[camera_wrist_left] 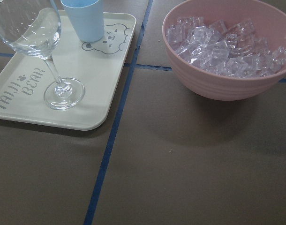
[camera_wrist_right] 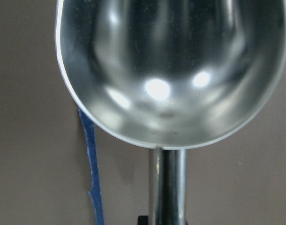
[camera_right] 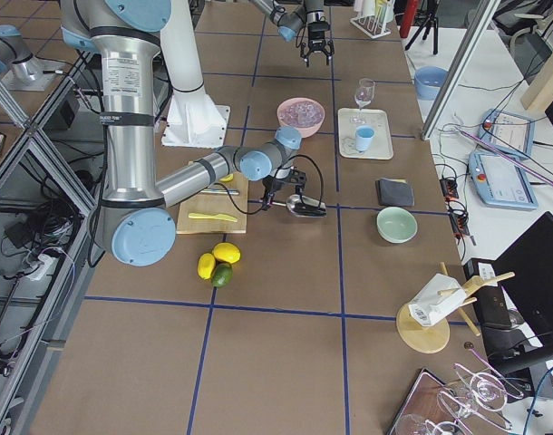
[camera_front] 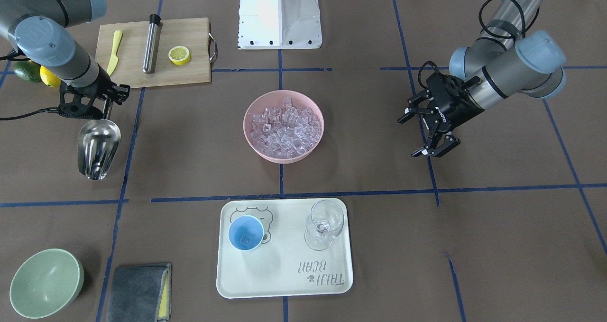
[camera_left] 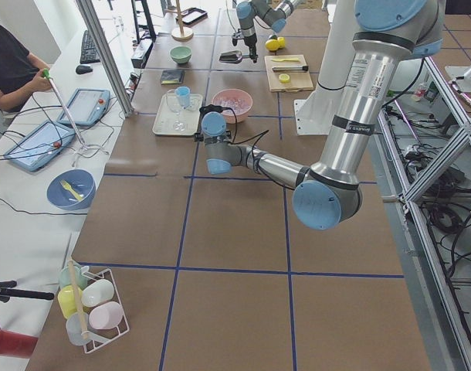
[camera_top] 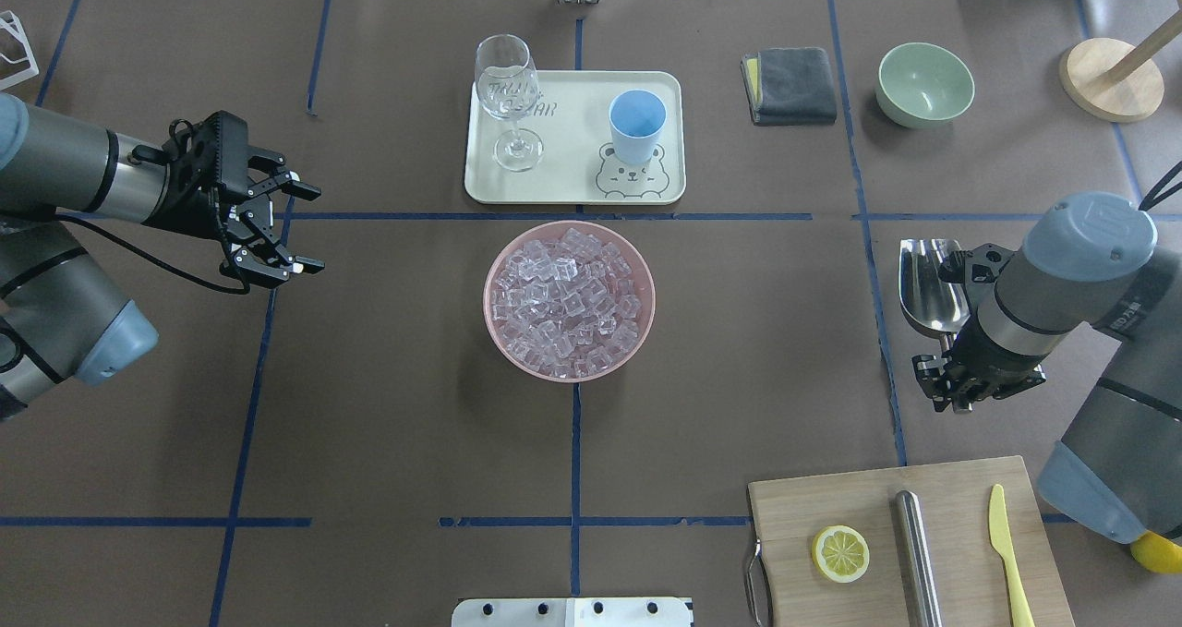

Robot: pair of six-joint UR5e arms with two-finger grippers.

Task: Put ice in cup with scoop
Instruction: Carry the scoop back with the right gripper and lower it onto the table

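Note:
The ice is a heap of clear cubes in a pink bowl at the table's middle; it also shows in the overhead view and the left wrist view. The light-blue cup stands on a cream tray, with what looks like one clear cube inside. My right gripper is shut on the rod handle of the steel scoop, low over the table, well to the side of the bowl. The scoop's trough is empty. My left gripper is open and empty.
A wine glass stands on the tray beside the cup. A pale-green bowl and a grey cloth lie near the tray. A cutting board holds a steel cylinder, a lemon half and a yellow knife.

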